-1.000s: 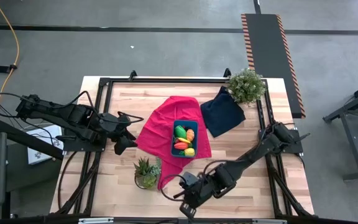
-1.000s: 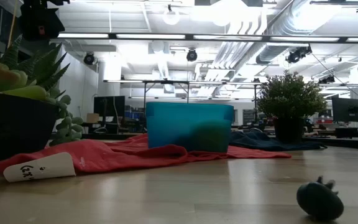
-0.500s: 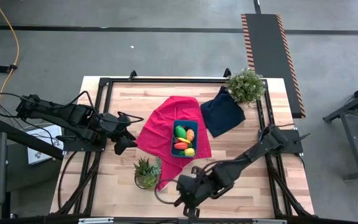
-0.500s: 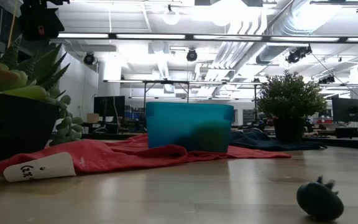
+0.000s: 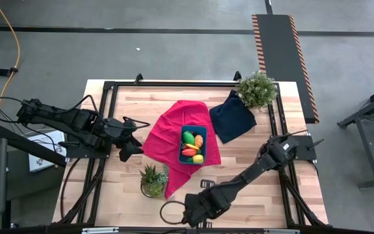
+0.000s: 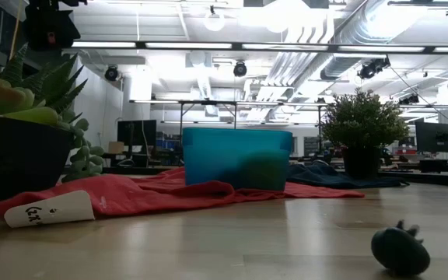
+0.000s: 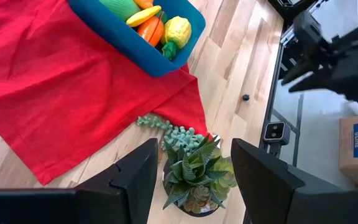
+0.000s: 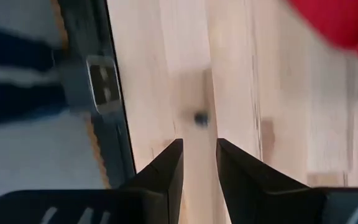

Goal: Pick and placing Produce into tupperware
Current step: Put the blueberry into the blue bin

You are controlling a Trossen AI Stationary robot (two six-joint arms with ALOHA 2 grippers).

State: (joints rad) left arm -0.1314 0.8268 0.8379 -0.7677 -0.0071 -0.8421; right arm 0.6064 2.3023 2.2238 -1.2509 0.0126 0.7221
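The teal tupperware [image 5: 182, 156] sits on a red cloth [image 5: 167, 133] at mid-table. It holds several pieces of produce [image 5: 192, 146]: green, orange, red-orange and yellow; the left wrist view shows them too [image 7: 157, 22]. My left gripper [image 5: 127, 153] hovers open off the cloth's left edge, nothing between its fingers [image 7: 135, 180]. My right gripper [image 5: 193, 211] hangs over bare wood near the table's near edge, pointing steeply down. Its fingers [image 8: 166, 168] stand narrowly apart with nothing between them. A small dark thing [image 8: 200, 117] lies on the wood beyond them.
A succulent pot [image 5: 152, 181] stands near the cloth's near corner. A bushy plant [image 5: 257, 89] and a navy cloth [image 5: 231, 117] lie at the far right. A small dark round thing with a spiky top [image 6: 400, 249] rests on the wood at the near right. A cable loop [image 5: 171, 211] sticks out from my right arm's wrist.
My right arm has stretched out and carried its gripper toward the table's near edge and lower. The gripper has tipped to point more steeply down and has rolled about its own line. The tupperware, the produce and my left arm have kept still.
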